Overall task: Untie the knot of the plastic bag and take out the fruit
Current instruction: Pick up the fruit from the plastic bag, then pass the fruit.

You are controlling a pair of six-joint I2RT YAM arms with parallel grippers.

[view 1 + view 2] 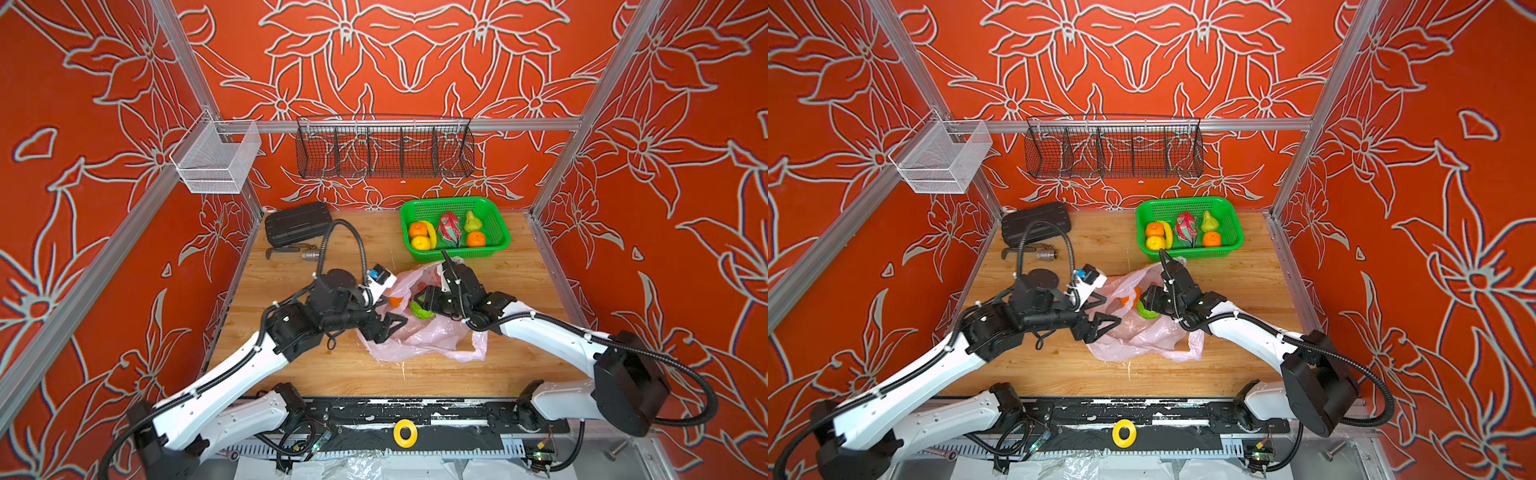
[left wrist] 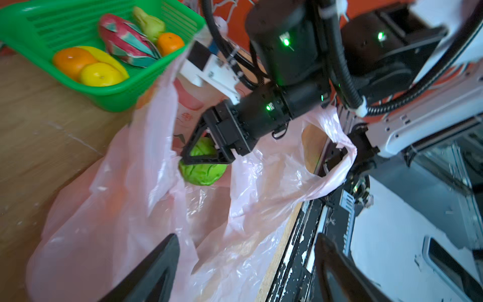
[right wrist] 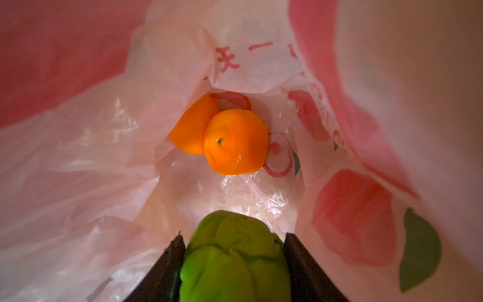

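Observation:
The pale pink plastic bag [image 1: 419, 336] [image 2: 104, 209] lies open and crumpled mid-table; no knot shows. My right gripper [image 1: 420, 306] [image 3: 234, 236] reaches into the bag's mouth, shut on the bumpy green fruit [image 2: 202, 170] [image 3: 232, 261]. Two oranges [image 3: 235, 141] lie deeper inside the bag. My left gripper [image 1: 390, 328] [image 2: 247, 236] hangs open over the bag's near left edge, nothing between its fingers. In the green basket [image 1: 494, 245] at the back lie a dragon fruit [image 1: 449, 229], a pear [image 1: 472, 222], two oranges and a round yellow fruit.
A banana [image 1: 432, 235] also lies in the basket. A black case [image 1: 297, 224] and a metal fitting [image 1: 309, 253] sit at the back left. A wire basket hangs on the back wall. A yellow ring [image 1: 405, 433] lies on the front rail.

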